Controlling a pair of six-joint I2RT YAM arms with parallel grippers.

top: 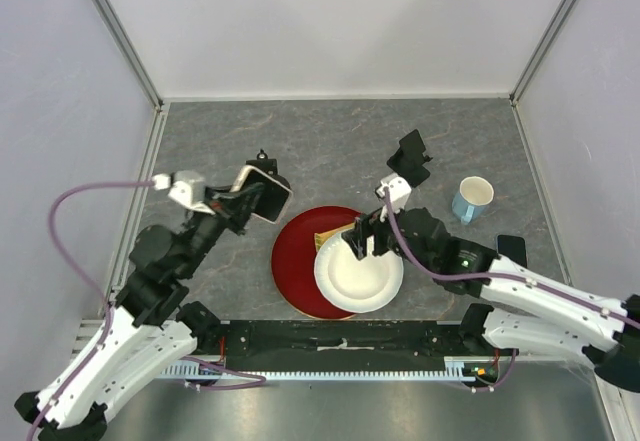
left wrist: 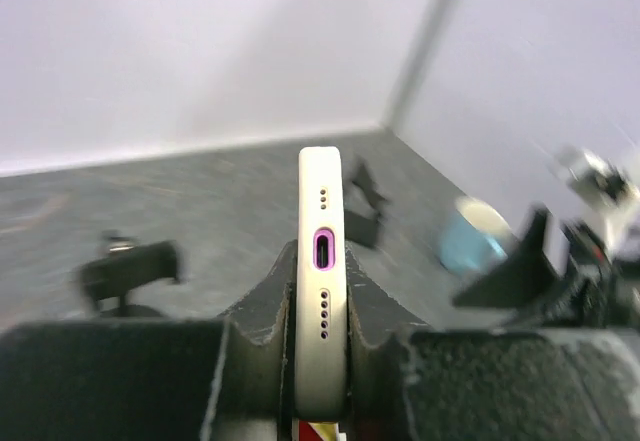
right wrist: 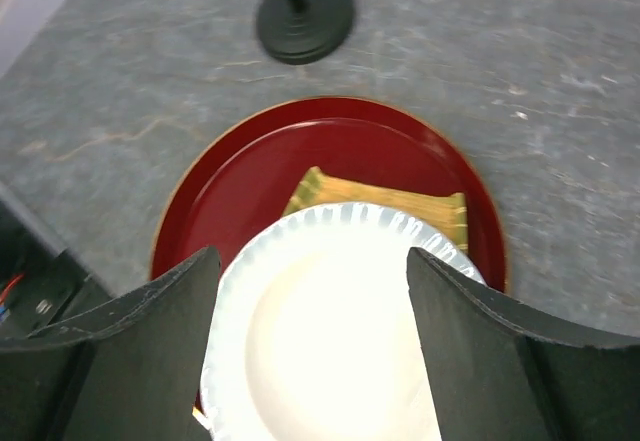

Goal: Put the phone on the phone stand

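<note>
My left gripper (top: 255,199) is shut on the phone (top: 270,197) and holds it off the table at centre left. In the left wrist view the phone (left wrist: 322,251) stands edge-on between the fingers (left wrist: 262,331), its charging port facing the camera. The black phone stand (top: 410,159) sits on the table at the back right, apart from the phone, and shows beyond the phone's edge in the left wrist view (left wrist: 365,209). My right gripper (top: 360,237) is open and empty over the white paper plate (right wrist: 330,361).
The paper plate (top: 345,283) lies on a red plate (top: 292,266) with a yellow-green mat (right wrist: 385,204) under it. A light blue mug (top: 472,199) stands right of the stand. A black clamp holder on a round base (right wrist: 305,6) stands just behind the phone.
</note>
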